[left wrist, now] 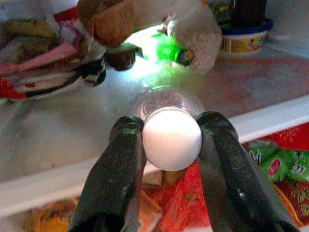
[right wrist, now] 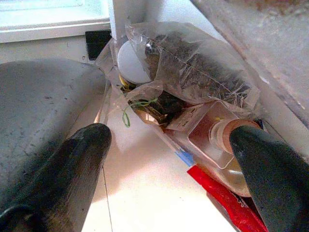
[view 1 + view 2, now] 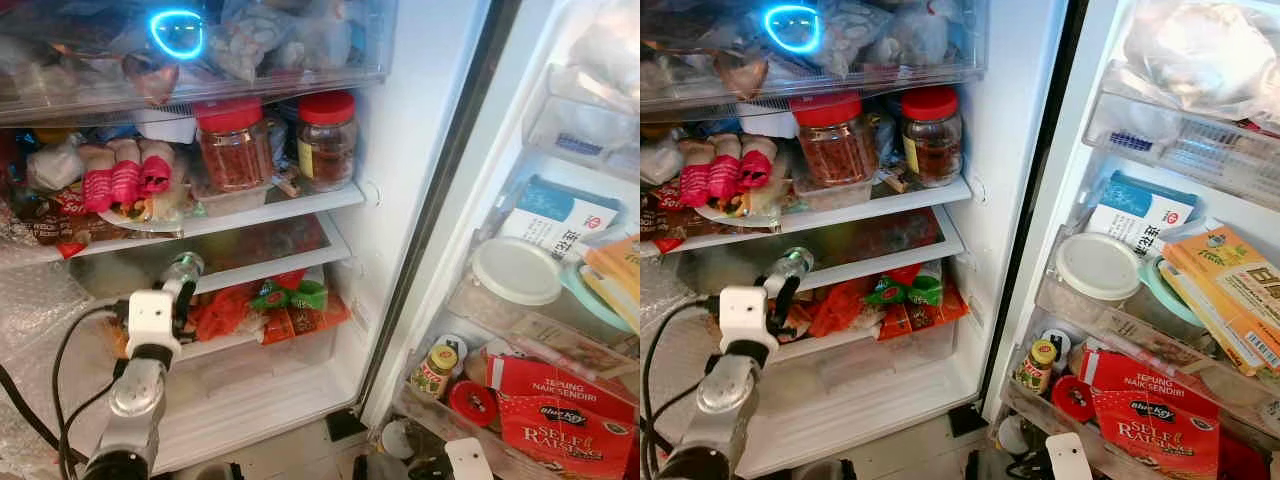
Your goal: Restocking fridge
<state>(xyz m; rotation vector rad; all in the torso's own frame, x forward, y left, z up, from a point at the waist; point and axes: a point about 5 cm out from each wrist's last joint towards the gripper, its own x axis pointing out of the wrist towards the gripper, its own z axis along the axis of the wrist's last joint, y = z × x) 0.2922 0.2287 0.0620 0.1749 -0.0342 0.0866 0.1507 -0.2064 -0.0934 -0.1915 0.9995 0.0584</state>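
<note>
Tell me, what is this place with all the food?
Most likely the inside of a home fridge: shelves hold red-lidded jars, the open door's racks hold a flour packet, and the left pincer grips a white-capped bottle.

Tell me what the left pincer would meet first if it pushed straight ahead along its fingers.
Judging from the left wrist view, the left pincer, shut on the white-capped clear plastic bottle, points onto the frosted glass shelf; the glowing green packet looks first in line, though depth is unclear.
</note>
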